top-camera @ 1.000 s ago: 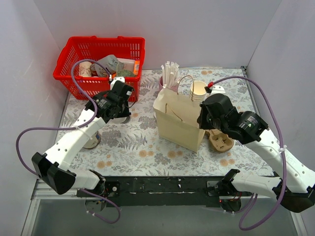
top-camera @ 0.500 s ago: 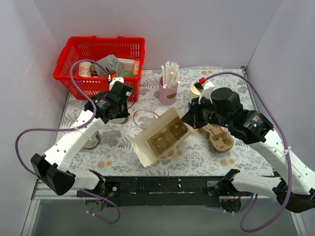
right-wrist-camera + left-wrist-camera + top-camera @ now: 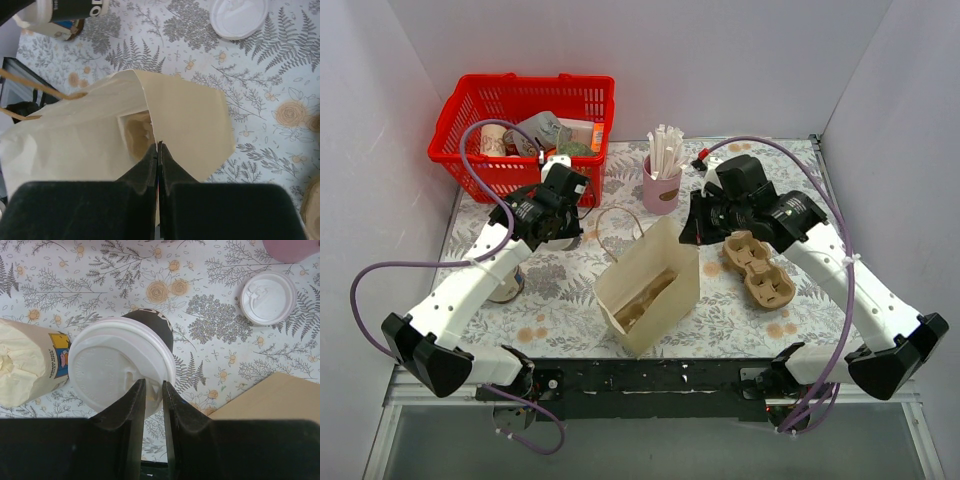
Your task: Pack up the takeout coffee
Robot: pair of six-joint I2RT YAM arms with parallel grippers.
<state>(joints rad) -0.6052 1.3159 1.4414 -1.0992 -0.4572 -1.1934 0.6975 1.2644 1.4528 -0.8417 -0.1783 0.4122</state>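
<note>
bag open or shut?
Open: the paper bag mouth gapes, a moulded carrier visible inside; right gripper pinches its rim.

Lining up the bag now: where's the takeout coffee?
The takeout coffee is at the left of the table, its lid rim pinched in the left gripper; left wrist view shows a cream cup beside it, the paper bag to its right.

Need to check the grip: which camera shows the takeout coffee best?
Left wrist: the takeout coffee sits left of centre, fingers pinching its white lid's rim. Right wrist catches only its side at a corner; top external mostly hides it under the left gripper.
</note>
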